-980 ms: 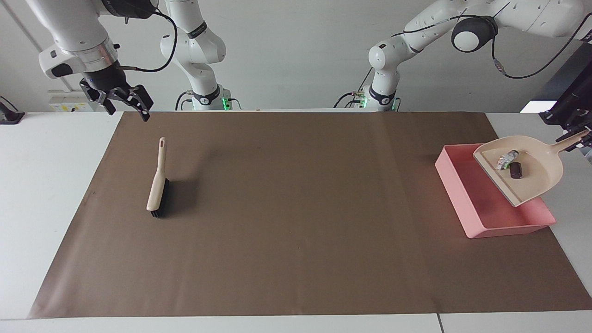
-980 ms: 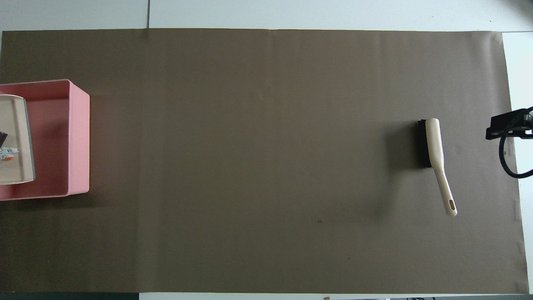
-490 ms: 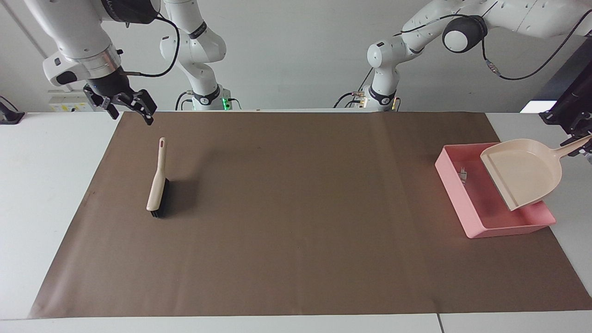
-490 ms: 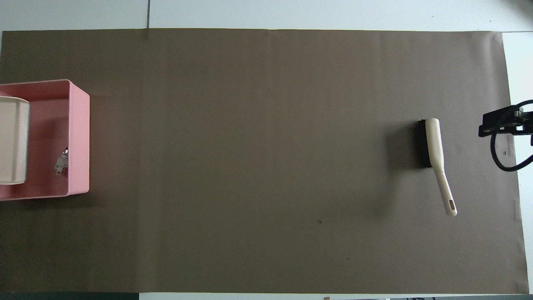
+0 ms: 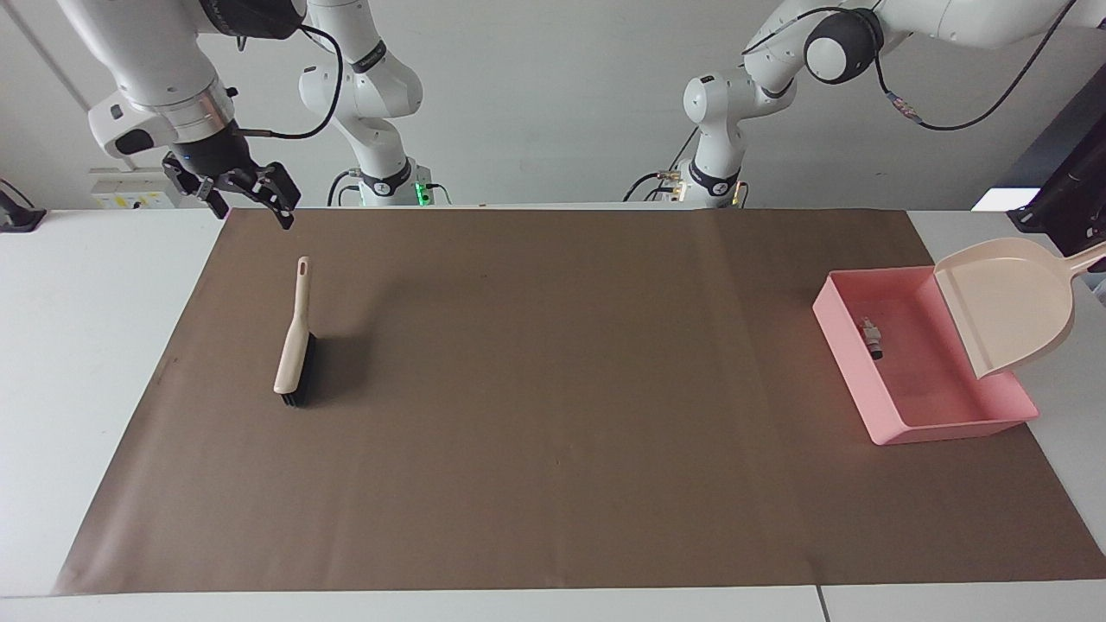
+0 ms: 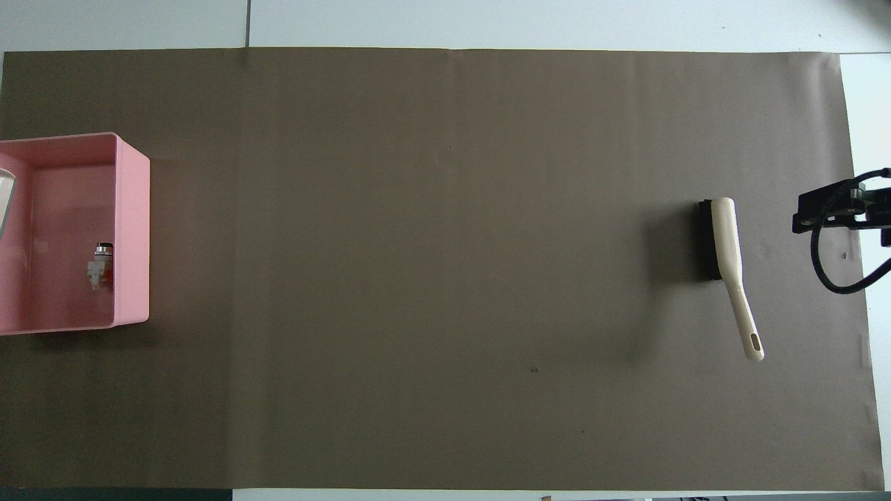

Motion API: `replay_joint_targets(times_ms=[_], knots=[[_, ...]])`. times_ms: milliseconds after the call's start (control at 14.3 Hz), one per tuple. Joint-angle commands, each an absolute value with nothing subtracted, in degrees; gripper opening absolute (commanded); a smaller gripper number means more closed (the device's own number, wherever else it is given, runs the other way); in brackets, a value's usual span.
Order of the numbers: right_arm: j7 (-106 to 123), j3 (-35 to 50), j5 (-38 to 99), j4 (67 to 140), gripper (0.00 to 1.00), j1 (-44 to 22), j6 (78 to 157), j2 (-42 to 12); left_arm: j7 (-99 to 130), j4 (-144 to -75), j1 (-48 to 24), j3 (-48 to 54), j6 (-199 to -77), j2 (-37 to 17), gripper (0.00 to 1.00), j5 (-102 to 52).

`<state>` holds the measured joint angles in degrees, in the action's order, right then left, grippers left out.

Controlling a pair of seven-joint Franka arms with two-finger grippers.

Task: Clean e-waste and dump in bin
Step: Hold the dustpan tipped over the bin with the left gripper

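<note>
Lying in pink bin (image 5: 950, 422): e-waste (image 5: 873, 337), whitish-grey and black | left gripper (image 5: 1096, 255) clamps tilted dustpan (image 5: 1011, 302) | right gripper (image 5: 251, 197) apart

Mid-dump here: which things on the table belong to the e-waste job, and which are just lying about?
Job:
- e-waste, in the bin
- bin, pink, at the left arm's end
- dustpan, tilted over the bin, handle in the shut left gripper

Lying about:
- brush, flat on the brown mat, under no gripper; the open right gripper hangs apart from it
</note>
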<state>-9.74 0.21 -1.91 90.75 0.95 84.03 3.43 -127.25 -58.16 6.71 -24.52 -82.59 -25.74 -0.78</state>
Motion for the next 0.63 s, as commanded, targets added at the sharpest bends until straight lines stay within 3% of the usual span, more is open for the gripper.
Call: replay_joint_targets(times_ms=[0, 560], knots=[[-10.46, -0.18, -1.14, 87.27, 1.0, 0.88, 81.04, 2.28, -125.95, -58.89, 2.91, -25.49, -83.5, -23.82, 0.0, 4.82], [-10.11, -3.08, -1.14, 88.95, 1.0, -1.67, 81.03, 3.34, -122.26, -59.15, -0.79, -25.31, -82.71, -21.71, 0.0, 7.56]])
